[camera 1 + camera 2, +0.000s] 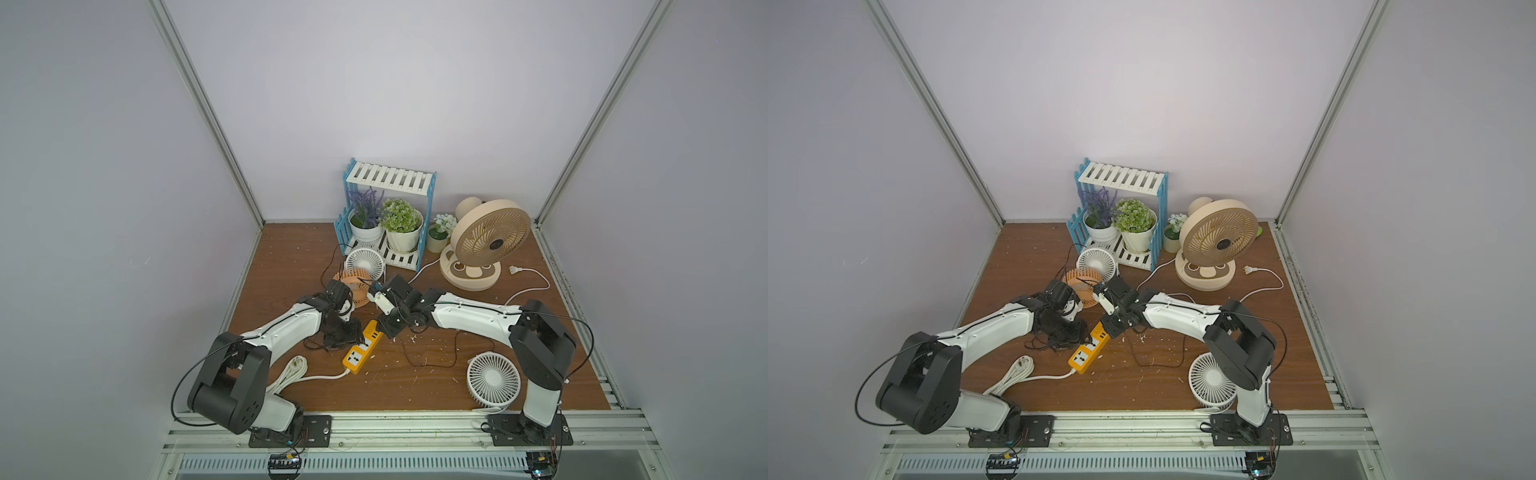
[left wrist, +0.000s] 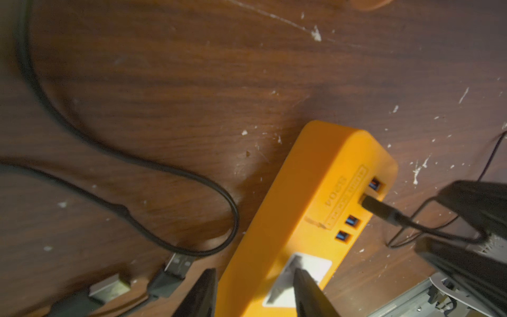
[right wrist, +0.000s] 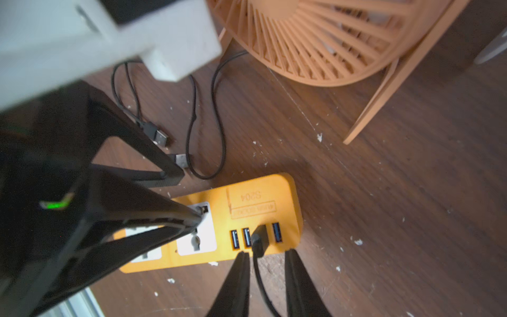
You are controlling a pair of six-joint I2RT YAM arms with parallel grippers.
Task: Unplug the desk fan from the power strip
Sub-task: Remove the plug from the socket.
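Though the right gripper [image 3: 266, 254] has its fingers [image 3: 240, 277] parted, they flank the thin black cable [image 3: 259, 277] just behind the black USB plug [image 3: 259, 238], a sliver of table [image 3: 384, 192] showing each side: released, nothing gripped yet. Plug sits in the second port from the end of the power strip [image 3: 247, 208], which lies slantwise a little left of the table's middle, nearer the front edge than the back. At the left gripper [image 2: 253, 273], fingers apart, one tip down beside the strip's long edge, the other over a white socket face [image 3: 196, 238]; cannot tell whether they pinch the strip or merely rest on it. Step in hand, as I read it: brace the strip, take the plug. Next move calls for the right fingers to close on the plug body rather than the cable, then draw straight along the plug's line while the left pins the strip, which looks light enough to lift along. Which fan this cable feeds I cannot trace; it seems to trail toward the white fan [image 1: 493, 380] by the front right corner. Around: orange fan [image 1: 353, 286] just behind both grippers, a second white fan [image 1: 365, 262] behind that, beige fan [image 1: 490, 239] and plant rack [image 1: 388, 212] toward the back edge, two loose USB plugs [image 3: 162, 137] beside the left fingers. Close quarters: left finger and neighbouring ports crowd the plug.
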